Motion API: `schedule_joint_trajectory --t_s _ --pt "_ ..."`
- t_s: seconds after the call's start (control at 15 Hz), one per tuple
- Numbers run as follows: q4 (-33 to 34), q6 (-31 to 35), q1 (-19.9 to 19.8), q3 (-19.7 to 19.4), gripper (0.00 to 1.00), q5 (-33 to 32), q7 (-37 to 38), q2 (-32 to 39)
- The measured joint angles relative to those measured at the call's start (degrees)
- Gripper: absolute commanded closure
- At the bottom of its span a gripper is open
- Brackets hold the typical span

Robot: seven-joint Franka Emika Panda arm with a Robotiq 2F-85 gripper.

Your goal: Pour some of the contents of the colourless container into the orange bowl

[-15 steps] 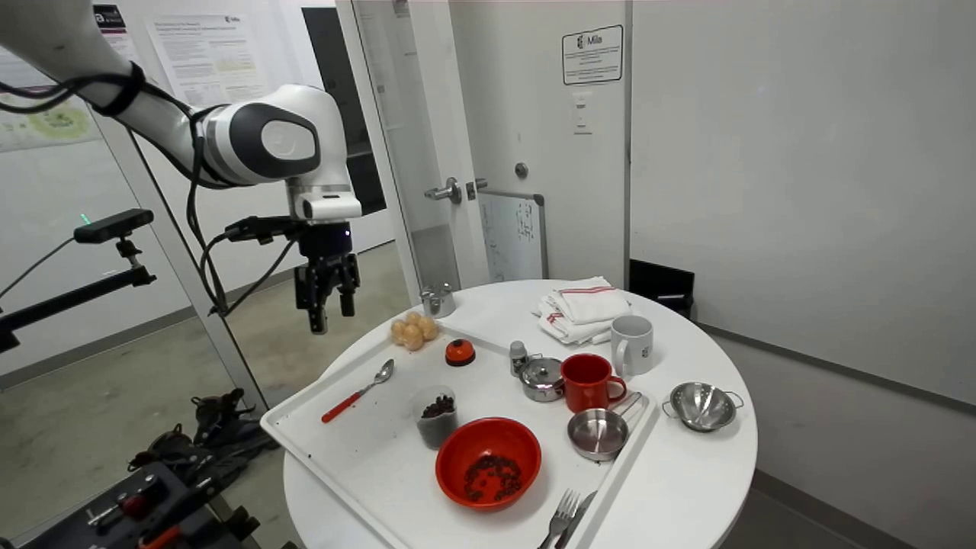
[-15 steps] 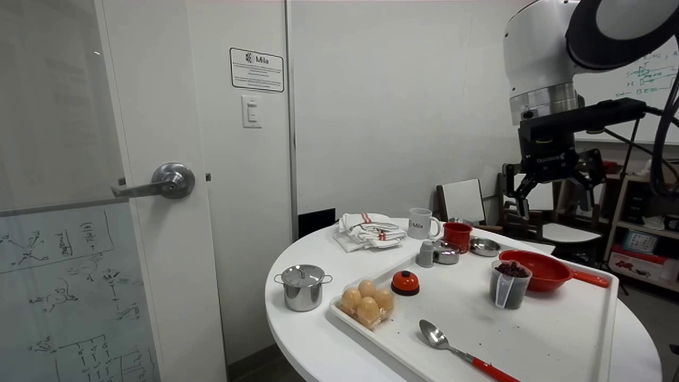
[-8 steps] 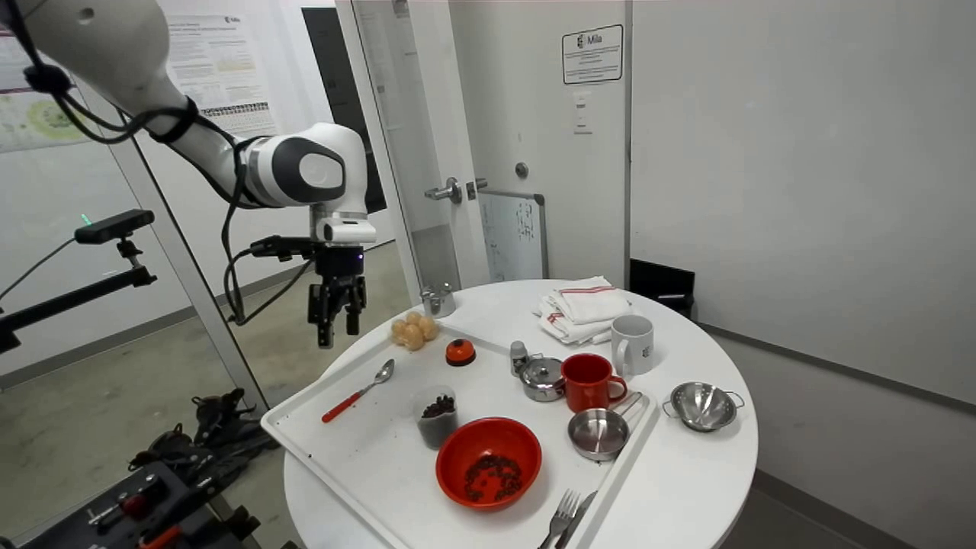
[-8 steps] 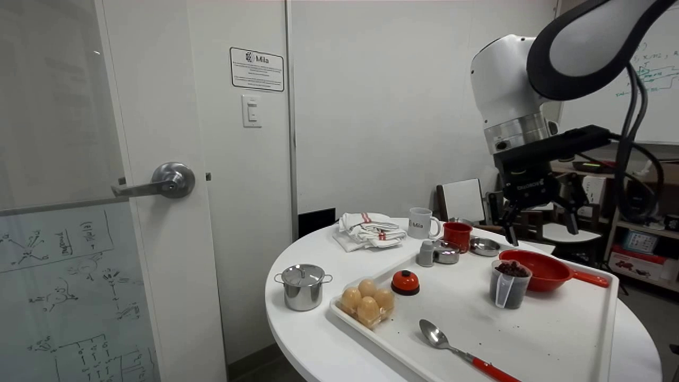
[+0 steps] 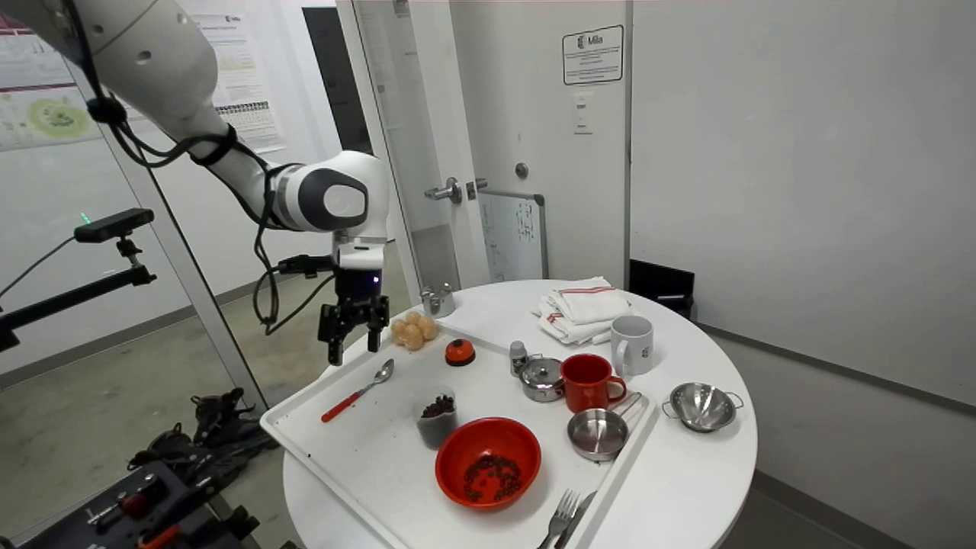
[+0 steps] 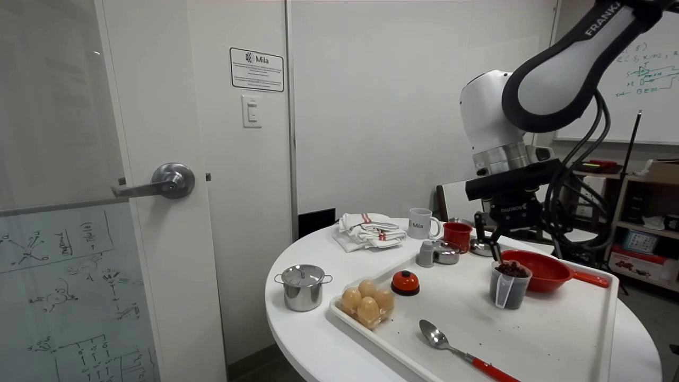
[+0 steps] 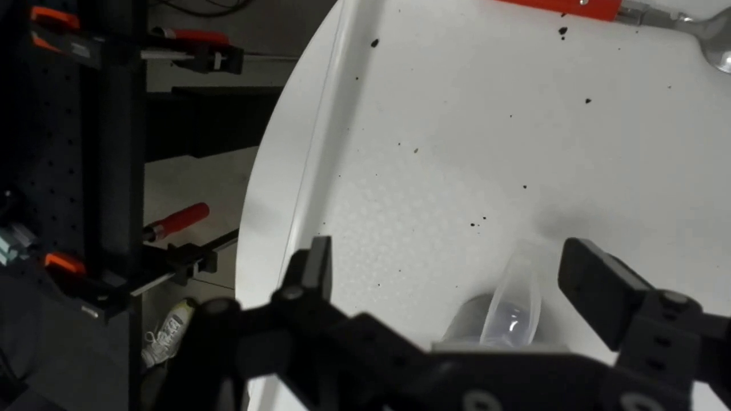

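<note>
So, the colourless container [image 6: 514,291] stands upright on the white tray [image 5: 366,461] — long axis vertical, mouth up, dark pieces [image 6: 512,269] reaching its rim. Walls narrow slightly toward the base. A clear strip [image 6: 503,292] runs down one side; I can't tell if it's a handle. It faces roughly toward the spoon [image 5: 354,396], away from the orange bowl [image 5: 488,441]. Bowl sits just beside the container, more dark pieces on its floor. Can't tell if the two touch.

My gripper [image 7: 451,271] is spread wide, fingers pointing down, held above the tray. Wrist view has the container low in the picture, partly hidden by the gripper. In an exterior view one finger lines up just above the container's rim, but they're apart.

Surface: specks [image 7: 563,30] scattered over the tray, tray on a round white table [image 5: 705,473]. Spoon lies flat, steel end toward the brown eggs [image 6: 367,302]. Orange-and-black dome [image 5: 460,352] near them. Red mug [image 5: 585,389] by the tray's rim, steel pan [image 5: 598,436] next to it. Striped towels [image 5: 583,313], a lidded pot [image 6: 303,291] and a steel colander [image 5: 702,412] are on the table itself.

Room: door [image 6: 159,79] with a lever handle [image 6: 172,181], Mila sign [image 6: 257,69], pale wall [image 6: 382,106], whiteboard [image 6: 647,87] with green writing — shelves [image 6: 650,233] lower down.
</note>
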Motion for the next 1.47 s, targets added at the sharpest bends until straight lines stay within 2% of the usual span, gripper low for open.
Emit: schedule_joint_trajectory --t_s 0.47,0.93,1.27,1.47 --pt "-0.2 3.9 1.9 -1.7 0.00 0.0 6.3 3.8" --pt "-1.8 4.6 1.3 -5.3 0.00 -0.4 6.4 5.2" --pt "-1.8 4.5 1.3 -5.5 0.00 -0.4 5.9 5.3" --pt "-1.3 5.5 1.9 -6.2 0.00 -0.4 10.8 5.4"
